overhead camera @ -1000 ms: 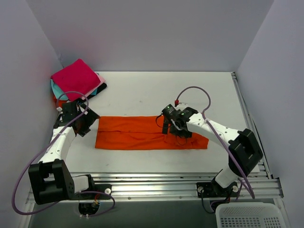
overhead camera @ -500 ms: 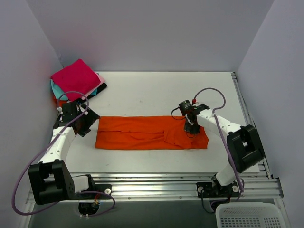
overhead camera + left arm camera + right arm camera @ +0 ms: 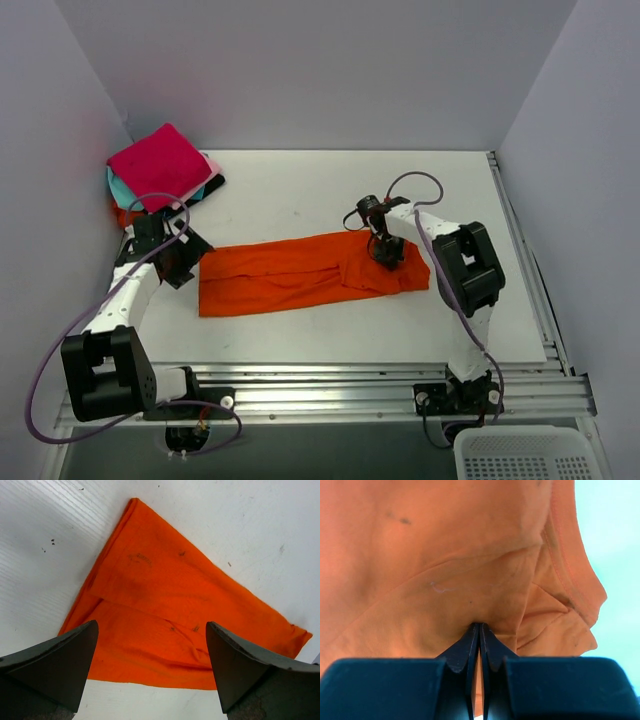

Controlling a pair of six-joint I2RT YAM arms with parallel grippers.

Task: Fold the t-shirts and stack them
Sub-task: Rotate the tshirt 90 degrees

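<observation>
**Right end of the orange shirt pinched to turn the band**

At the far-left corner of the worktop sits the finished pile, a folded magenta t-shirt on top and a teal one showing beneath it.

Just in front of that pile, the left gripper hangs over the left end of the large orange t-shirt. Its wrist view shows it released, with the fingers spread wide and nothing between them, and the cloth lying flat below.

The orange t-shirt is already folded lengthwise into a long band. It lies across the middle of the worktop and slants a little, with its right end nearer the far side.

At that right end the right gripper is clenched on the shirt. In its wrist view the jaws meet on a small pinch of orange cloth, with a hemmed edge bunched just beside it.

The step in hand is turning the whole band by dragging its right end toward the far side, before any crosswise fold that shortens the band into a stackable packet.

- For such a fold, the right arm would probably need to lift its pinch just clear of the worktop.
- It would then carry that end leftward over the band, keeping the layers aligned.
- The left gripper could pin or take the near-left end so the cloth does not drag.

A thin pinch may let the lower layer slip free.
</observation>
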